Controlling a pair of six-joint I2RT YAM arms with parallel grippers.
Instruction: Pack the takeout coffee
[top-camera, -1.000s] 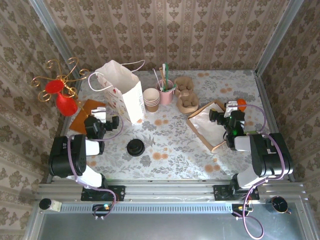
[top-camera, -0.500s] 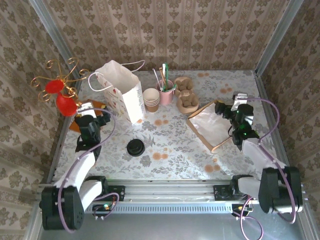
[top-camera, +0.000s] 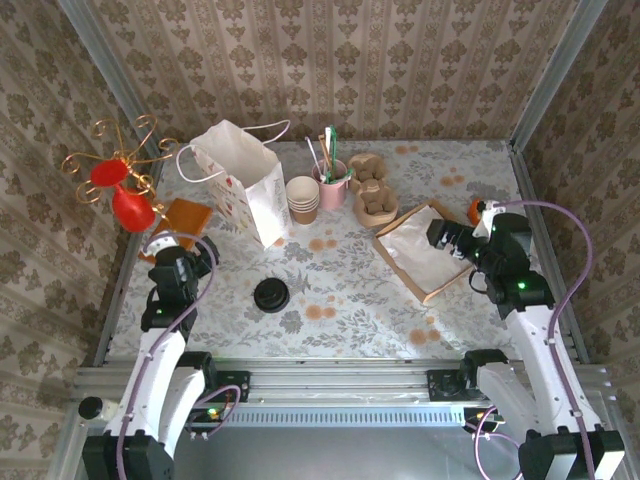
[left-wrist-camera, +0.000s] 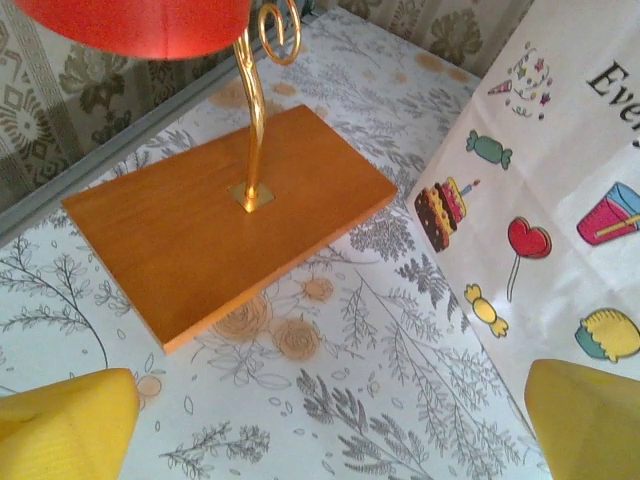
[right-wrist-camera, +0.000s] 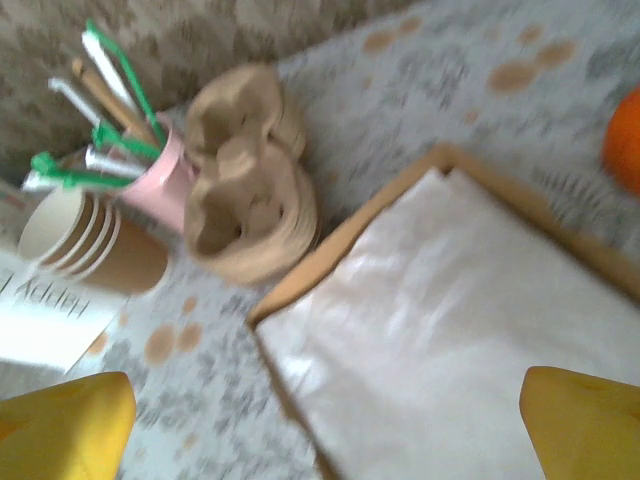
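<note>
No lidded takeout coffee is in view. A flat black lid disc (top-camera: 271, 295) lies alone on the table, front left of centre. Lidless beige cups (top-camera: 302, 198) (right-wrist-camera: 85, 240) are stacked beside the upright white paper bag (top-camera: 245, 185) (left-wrist-camera: 560, 200). My left gripper (top-camera: 193, 257) (left-wrist-camera: 330, 430) hovers open and holds nothing, between the bag and an orange wooden board (left-wrist-camera: 225, 215). My right gripper (top-camera: 445, 238) (right-wrist-camera: 325, 430) is open and holds nothing, over a wooden tray lined with white paper (top-camera: 418, 252) (right-wrist-camera: 460, 330).
A gold stand with red shades (top-camera: 120, 185) rises from the orange board at far left. A pink cup of stirrers (top-camera: 332, 180) (right-wrist-camera: 165, 175) and brown pulp cup carriers (top-camera: 372, 195) (right-wrist-camera: 250, 190) stand at the back. An orange object (top-camera: 482, 208) sits by the tray.
Both arms have unfolded from their low rest pose and lifted. The left gripper drew back slightly left; the right gripper rose and stays over the tray.
</note>
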